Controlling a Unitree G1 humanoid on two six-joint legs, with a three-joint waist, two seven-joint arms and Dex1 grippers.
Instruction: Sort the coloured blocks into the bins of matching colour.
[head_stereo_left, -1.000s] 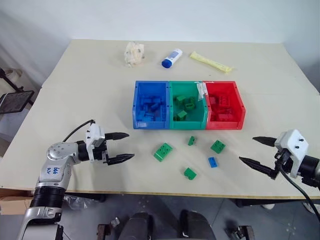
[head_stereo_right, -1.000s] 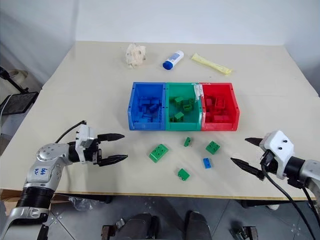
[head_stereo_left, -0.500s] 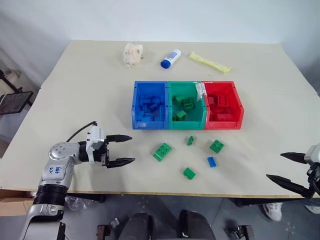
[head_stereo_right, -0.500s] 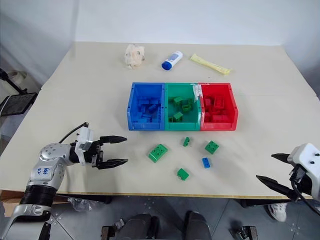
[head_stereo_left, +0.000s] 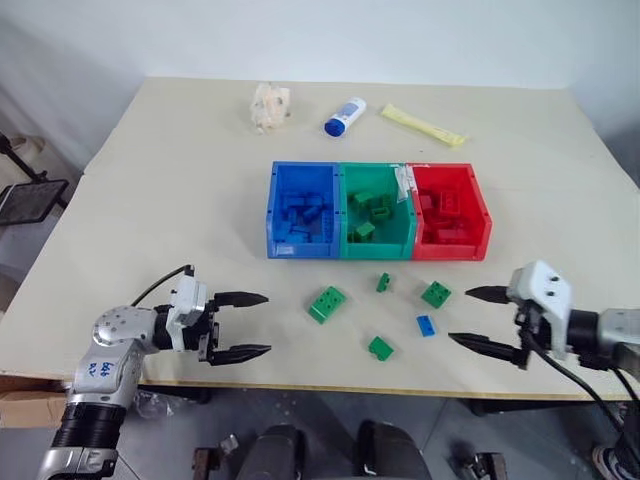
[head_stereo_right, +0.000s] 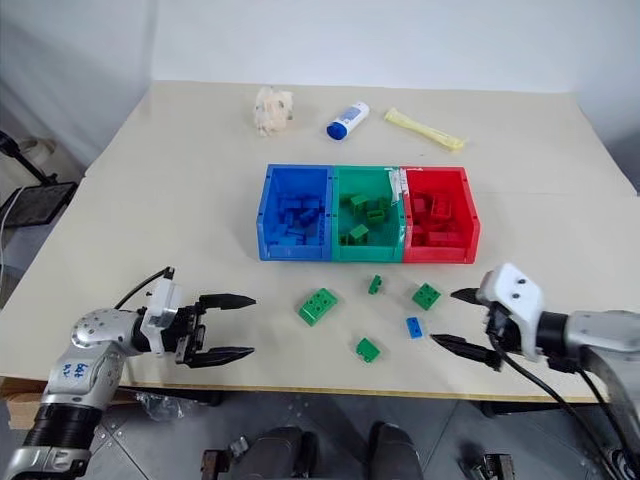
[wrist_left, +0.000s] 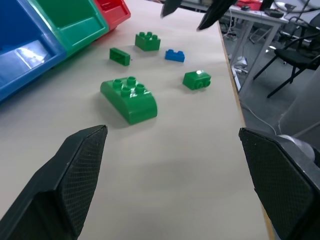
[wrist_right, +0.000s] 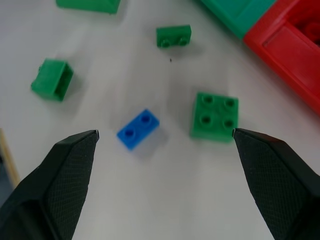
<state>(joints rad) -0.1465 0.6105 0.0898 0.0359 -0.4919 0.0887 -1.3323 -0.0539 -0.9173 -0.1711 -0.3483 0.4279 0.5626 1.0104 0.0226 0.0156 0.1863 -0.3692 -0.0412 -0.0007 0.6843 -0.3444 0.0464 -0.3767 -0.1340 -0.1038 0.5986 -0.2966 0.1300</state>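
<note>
Three joined bins stand mid-table: blue (head_stereo_left: 300, 246), green (head_stereo_left: 377, 247) and red (head_stereo_left: 450, 247), each holding blocks of its own colour. In front of them lie loose blocks: a large green one (head_stereo_left: 327, 303), a small green one (head_stereo_left: 383, 283), a square green one (head_stereo_left: 435, 294), a small blue one (head_stereo_left: 426, 325) and another green one (head_stereo_left: 379, 347). My right gripper (head_stereo_left: 459, 316) hangs open just right of the blue block (wrist_right: 138, 129), nothing between its fingers. My left gripper (head_stereo_left: 268, 323) is open, pointing right, left of the large green block (wrist_left: 129, 97).
At the table's far side lie a crumpled pale wad (head_stereo_left: 268, 105), a white-and-blue bottle (head_stereo_left: 344, 116) and a yellow packet (head_stereo_left: 420, 124). The table's near edge (head_stereo_left: 330, 385) runs just below both grippers.
My right gripper swung out toward the table's right edge, then came back left, ending close to the blue block. My left gripper drew back a little toward the near edge. Both stayed open.
</note>
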